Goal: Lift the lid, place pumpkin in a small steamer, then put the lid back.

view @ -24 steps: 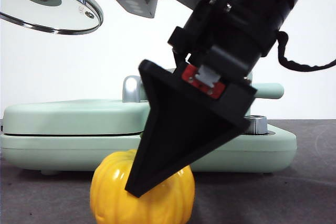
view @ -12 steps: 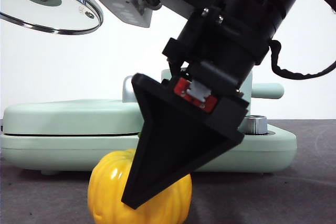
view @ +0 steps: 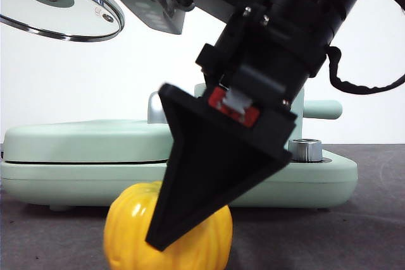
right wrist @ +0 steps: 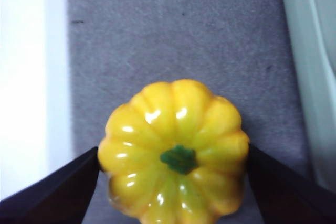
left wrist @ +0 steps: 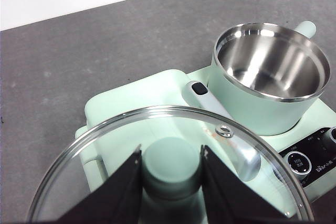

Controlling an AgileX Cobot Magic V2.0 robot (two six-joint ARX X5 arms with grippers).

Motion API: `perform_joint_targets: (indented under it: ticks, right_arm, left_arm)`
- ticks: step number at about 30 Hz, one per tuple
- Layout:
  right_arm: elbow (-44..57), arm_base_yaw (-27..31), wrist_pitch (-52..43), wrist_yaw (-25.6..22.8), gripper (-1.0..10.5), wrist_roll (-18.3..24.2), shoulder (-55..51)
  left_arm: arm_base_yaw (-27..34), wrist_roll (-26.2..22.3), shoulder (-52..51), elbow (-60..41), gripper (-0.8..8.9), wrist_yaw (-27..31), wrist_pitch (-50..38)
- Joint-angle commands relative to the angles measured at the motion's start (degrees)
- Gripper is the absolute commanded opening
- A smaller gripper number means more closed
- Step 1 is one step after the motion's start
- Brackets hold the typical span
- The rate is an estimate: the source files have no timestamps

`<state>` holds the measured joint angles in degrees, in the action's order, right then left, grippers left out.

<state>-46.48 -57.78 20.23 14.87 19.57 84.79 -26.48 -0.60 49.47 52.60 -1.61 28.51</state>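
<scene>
Partly hidden, pumpkin (view: 136, 232) sits behind right hand (right wrist: 173, 169).

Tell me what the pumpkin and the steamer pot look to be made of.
Pumpkin: probably glossy plastic; sharp highlights sit on its even yellow ribs. Small steamer: brushed steel inside, judging by its mirror-like grey reflections, with a smooth mint-green outer wall that could be plastic or enamel.

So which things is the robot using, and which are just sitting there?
Using: clear glass lid in the left pincer; glossy yellow ribbed pumpkin between the right pincer; mint-green steel-lined small steamer.

Just there: flat mint-green griddle cover; silver dial; grey table.
</scene>
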Motion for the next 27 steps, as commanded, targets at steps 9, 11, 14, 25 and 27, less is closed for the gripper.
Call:
perform_joint_targets:
  ticks: [9, 11, 14, 25, 27]
  right_arm:
    - [-8.70, 0.26, 13.70, 0.33, 3.8, -15.47, -7.74]
    - [-12.09, 0.98, 17.94, -1.84, 3.8, -17.57, -9.46]
    - [-17.79, 2.84, 24.72, -6.62, 3.8, -20.61, -10.80]
    - [-34.18, 16.52, 35.28, -12.04, 3.8, -22.01, -9.70]
    - [-36.79, 19.19, 36.09, -11.91, 3.8, -21.44, -8.37]
  left_arm:
    - [-0.13, -0.07, -0.11, 0.87, 0.11, 0.11, -1.55]
    - [-0.13, -0.24, -0.09, 0.87, 0.11, 0.11, -1.55]
    - [-0.13, -0.26, -0.09, 0.87, 0.11, 0.11, -1.55]
    - [-0.15, -0.92, -0.04, 0.87, 0.11, 0.11, -1.55]
    - [-0.15, -0.94, -0.04, 0.87, 0.11, 0.11, -1.55]
